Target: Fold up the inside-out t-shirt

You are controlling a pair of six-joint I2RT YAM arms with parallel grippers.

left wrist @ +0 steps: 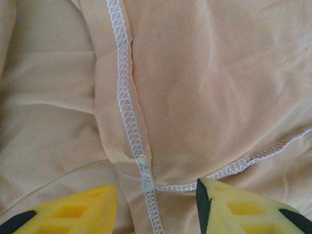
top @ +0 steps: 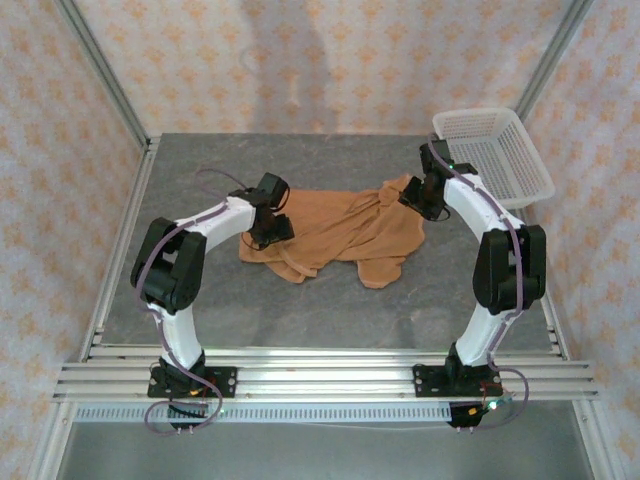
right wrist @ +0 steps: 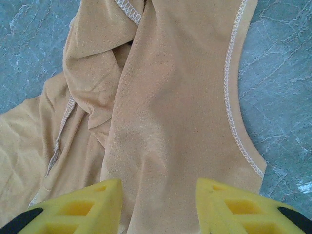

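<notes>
The inside-out t-shirt (top: 340, 235) lies crumpled on the grey table, tan with white overlock seams showing. My left gripper (top: 268, 225) is down on its left part. In the left wrist view its yellow fingers (left wrist: 83, 209) stand apart on the cloth, with a crossing of two seams (left wrist: 146, 183) between them. My right gripper (top: 425, 195) is above the shirt's right end. In the right wrist view its jaws stand apart, with a smooth ridge of cloth (right wrist: 161, 146) running up between the yellow fingertips (right wrist: 229, 204). Both grippers (left wrist: 156, 195) (right wrist: 158, 195) look open, cloth between them.
A white plastic basket (top: 495, 155) stands at the table's back right corner, close behind the right arm. Bare grey tabletop (top: 300, 310) lies between the shirt and the arm bases. Patterned walls close in the back and both sides.
</notes>
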